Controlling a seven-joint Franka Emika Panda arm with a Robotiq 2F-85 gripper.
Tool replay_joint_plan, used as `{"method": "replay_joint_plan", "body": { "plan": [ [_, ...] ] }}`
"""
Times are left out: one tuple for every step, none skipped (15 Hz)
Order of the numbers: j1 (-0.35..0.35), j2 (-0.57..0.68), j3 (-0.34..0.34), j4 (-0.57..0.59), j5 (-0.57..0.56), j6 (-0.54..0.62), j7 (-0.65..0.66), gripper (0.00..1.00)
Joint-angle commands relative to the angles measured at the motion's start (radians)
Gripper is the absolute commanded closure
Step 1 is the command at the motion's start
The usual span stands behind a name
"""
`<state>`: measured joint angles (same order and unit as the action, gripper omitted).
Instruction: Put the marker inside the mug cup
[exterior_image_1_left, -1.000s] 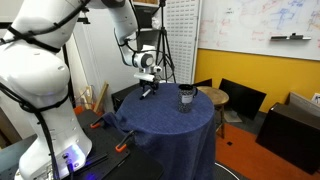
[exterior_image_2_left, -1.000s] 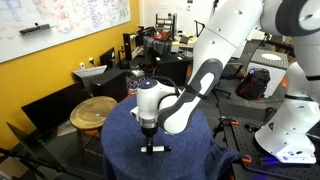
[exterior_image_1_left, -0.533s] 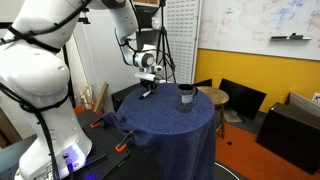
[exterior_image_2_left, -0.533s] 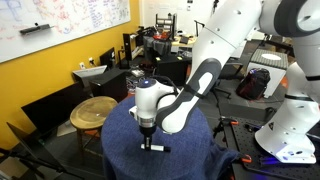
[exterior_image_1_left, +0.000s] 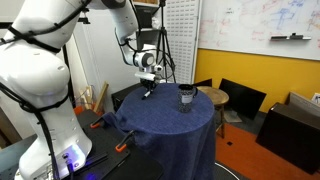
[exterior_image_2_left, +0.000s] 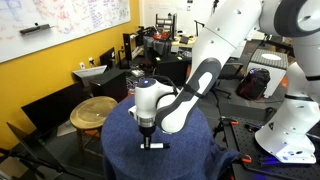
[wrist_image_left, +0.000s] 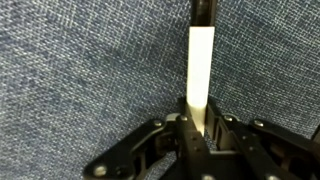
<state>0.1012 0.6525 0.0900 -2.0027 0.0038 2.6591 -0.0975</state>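
Wrist view, btm ctr: my gripper pinches the smooth white marker on coarse blue woven cloth; the glossy cylindrical mug cup sits mid-frame in an exterior view.

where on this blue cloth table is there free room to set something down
Free: the wide stretch of the blue cloth-covered round table between the small dark glossy mug and the camera-side edge in an exterior view. Crowded: the far part, where the Robotiq gripper clamps the thin white marker with a dark end, the mug beside it.
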Motion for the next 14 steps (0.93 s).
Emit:
{"method": "replay_joint_plan", "body": {
  "plan": [
    [0.002, -0.013, 0.0, 0.01, -0.02, -0.027, 0.005, 0.95],
    [0.006, -0.021, -0.002, 0.003, -0.02, -0.025, 0.013, 0.95],
    [0.007, -0.027, -0.003, -0.002, -0.019, -0.023, 0.016, 0.95],
    [0.007, -0.033, -0.002, -0.007, -0.016, -0.021, 0.02, 0.95],
    [0.007, -0.041, -0.002, -0.013, -0.013, -0.02, 0.025, 0.95],
    [0.007, -0.048, -0.002, -0.017, -0.012, -0.018, 0.026, 0.95],
    [0.008, -0.058, -0.005, -0.024, -0.011, -0.015, 0.034, 0.95],
    [0.011, -0.07, -0.009, -0.031, -0.011, -0.013, 0.045, 0.95],
    [0.018, -0.084, -0.018, -0.041, -0.015, -0.01, 0.06, 0.95],
    [0.024, -0.098, -0.026, -0.049, -0.018, -0.009, 0.075, 0.95],
    [0.031, -0.114, -0.037, -0.06, -0.023, -0.003, 0.096, 0.95],
    [0.039, -0.134, -0.049, -0.074, -0.03, 0.003, 0.113, 0.95],
    [0.047, -0.151, -0.062, -0.085, -0.037, 0.008, 0.132, 0.95],
    [0.055, -0.176, -0.079, -0.105, -0.049, 0.018, 0.154, 0.95]
  ]
}}
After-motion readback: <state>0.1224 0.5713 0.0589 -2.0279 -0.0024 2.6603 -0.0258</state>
